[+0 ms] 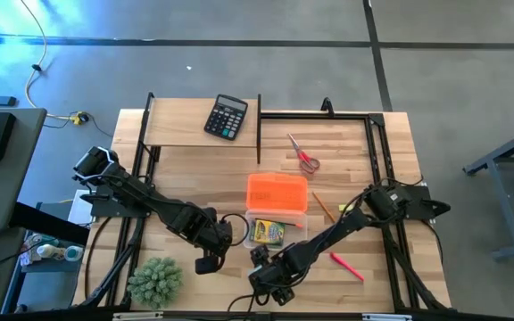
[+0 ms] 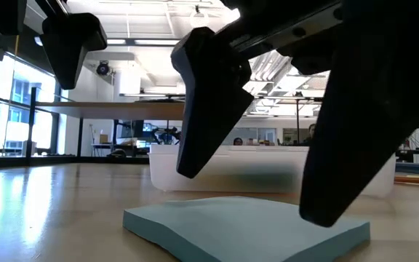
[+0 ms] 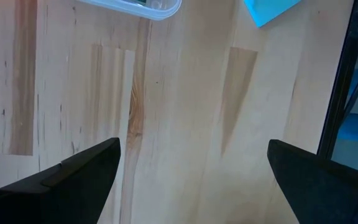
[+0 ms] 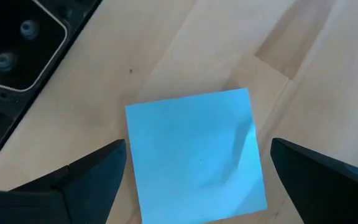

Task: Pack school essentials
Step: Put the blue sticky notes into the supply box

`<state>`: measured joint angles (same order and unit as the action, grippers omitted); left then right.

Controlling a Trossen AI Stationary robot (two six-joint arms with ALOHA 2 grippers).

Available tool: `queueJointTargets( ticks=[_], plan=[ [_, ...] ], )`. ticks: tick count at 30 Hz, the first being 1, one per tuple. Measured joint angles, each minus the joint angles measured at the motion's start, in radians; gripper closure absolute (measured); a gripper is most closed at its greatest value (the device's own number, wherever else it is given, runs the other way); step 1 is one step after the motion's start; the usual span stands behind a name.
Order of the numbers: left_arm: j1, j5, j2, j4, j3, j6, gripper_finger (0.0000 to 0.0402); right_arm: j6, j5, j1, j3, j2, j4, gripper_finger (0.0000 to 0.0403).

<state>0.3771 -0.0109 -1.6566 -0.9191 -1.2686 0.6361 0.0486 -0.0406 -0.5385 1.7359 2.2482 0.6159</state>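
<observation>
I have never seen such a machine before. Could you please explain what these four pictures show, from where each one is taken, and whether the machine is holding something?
Two dark robot arms work at a wooden table. One picture looks down from above, one looks across the tabletop, and two come from cameras on the wrists. On the table lie a calculator, scissors, an orange-lidded clear box with a crayon pack inside, a pencil, a red pen and a plant. The right gripper hangs open above a blue note pad. The left gripper is open over bare wood. Nothing is held.
</observation>
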Motion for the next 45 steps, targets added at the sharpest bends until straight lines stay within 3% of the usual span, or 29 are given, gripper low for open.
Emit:
queueJointTargets(
  ticks=[18, 26, 45],
  plan=[
    [0.000, 0.000, 0.000, 0.003, 0.000, -0.003, 0.0007, -0.031, 0.043, 0.008, 0.005, 0.055, 0.011, 0.0018],
    [0.000, -0.003, 0.000, 0.000, 0.000, -0.012, 0.0007, -0.076, 0.043, -0.001, 0.003, 0.057, 0.023, 0.0060],
    [0.000, -0.004, 0.000, -0.029, 0.000, -0.048, 0.0007, -0.340, -0.029, -0.036, 0.000, 0.048, -0.008, 0.0078]
  ],
)
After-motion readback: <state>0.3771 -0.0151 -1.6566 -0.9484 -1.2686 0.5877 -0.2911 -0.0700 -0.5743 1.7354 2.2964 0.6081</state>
